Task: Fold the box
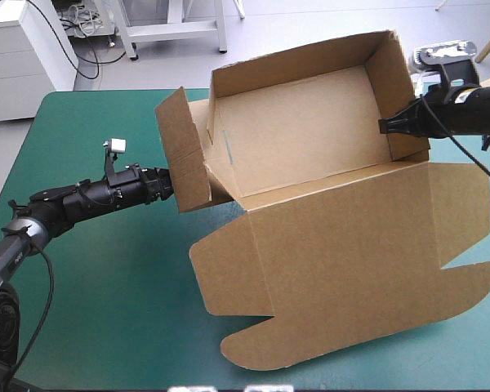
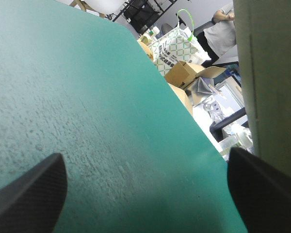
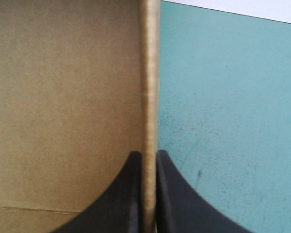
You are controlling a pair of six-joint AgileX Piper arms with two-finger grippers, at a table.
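Shows brown box [image 1: 335,237] across centre and right of high view, on teal-green cover [image 1: 98,302]. Tray part upper centre, back and right walls raised; lid [image 1: 351,269] flat, lower right. Right gripper [image 1: 385,125] at upper right, clamped on box's right wall, board edge pinched between black fingers [image 3: 131,194]. Left gripper [image 1: 173,184] centre left, spread wide, just beside outer face of raised left flap [image 1: 182,151].

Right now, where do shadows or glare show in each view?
High view: even light, no glare; the box casts a dark shadow under its raised left flap. Left wrist view: pale glare on the teal-green cover at left, darker at right and bottom. Right wrist view: the wall edge in the right gripper catches a bright streak.
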